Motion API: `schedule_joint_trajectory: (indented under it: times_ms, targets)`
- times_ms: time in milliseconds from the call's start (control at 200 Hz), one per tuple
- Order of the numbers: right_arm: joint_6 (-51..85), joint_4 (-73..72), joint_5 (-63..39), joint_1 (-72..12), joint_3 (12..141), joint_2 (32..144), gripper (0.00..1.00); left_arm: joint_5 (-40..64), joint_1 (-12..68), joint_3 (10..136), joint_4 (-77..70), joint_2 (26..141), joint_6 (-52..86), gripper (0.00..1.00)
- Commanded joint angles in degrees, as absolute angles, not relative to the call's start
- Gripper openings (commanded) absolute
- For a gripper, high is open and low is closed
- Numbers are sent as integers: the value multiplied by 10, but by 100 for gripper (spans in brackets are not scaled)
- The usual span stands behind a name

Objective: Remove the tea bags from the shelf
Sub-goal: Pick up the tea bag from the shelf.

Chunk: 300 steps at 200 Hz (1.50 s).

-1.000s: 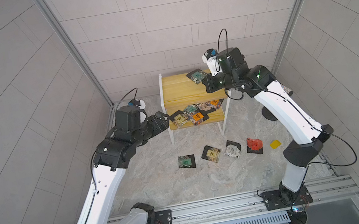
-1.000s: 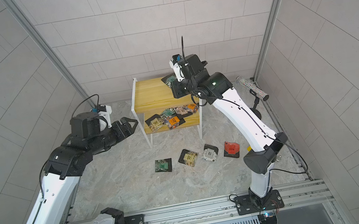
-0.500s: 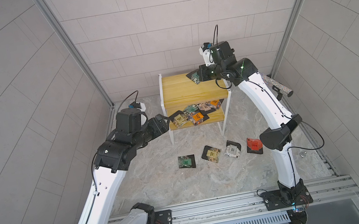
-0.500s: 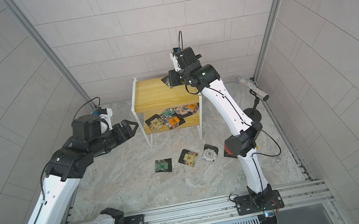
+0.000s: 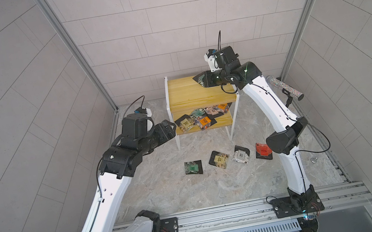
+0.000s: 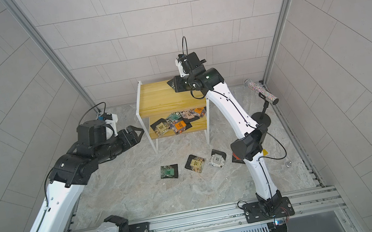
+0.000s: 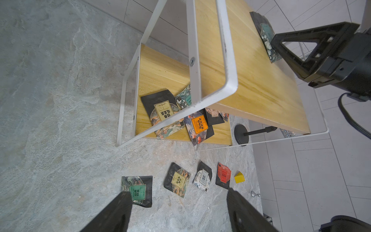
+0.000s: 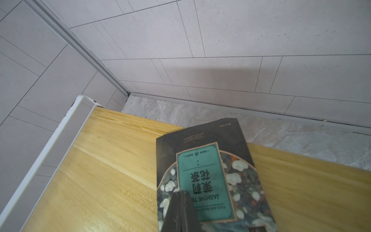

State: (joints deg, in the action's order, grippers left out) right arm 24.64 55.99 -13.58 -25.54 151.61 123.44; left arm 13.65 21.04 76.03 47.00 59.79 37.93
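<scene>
right gripper [image 8: 181, 197] clamps teal tea bag [image 8: 201, 170] at shelf's [image 5: 183, 94] back edge, left gripper [image 7: 178, 195] wide open off its left edge, bags [image 5: 203, 120] heaped on lower board [image 5: 225, 120].

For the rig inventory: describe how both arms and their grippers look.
The left arm and right arm have white link shells, black joints and thin black cables looping at the wrists. The left gripper and right gripper are black with triangular cut-outs.

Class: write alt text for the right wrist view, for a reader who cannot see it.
The shut right gripper pinches a dark tea bag with a teal jasmine label over the yellow top board of the shelf. A grey tiled wall stands behind.
</scene>
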Motion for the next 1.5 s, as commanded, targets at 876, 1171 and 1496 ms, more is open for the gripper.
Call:
schedule_joint_trajectory:
  times_ms: [876,1171,1496]
  targets:
    - [200,587,-116,-312,1290,1034,3,147,213,731,446,586,393,82]
    - [152,655,-48,-335,1394,1077,40,148,213,727,450,575,393,82]
    - [105,707,-15,-335,1505,1147,67,144,213,721,456,567,389,82]
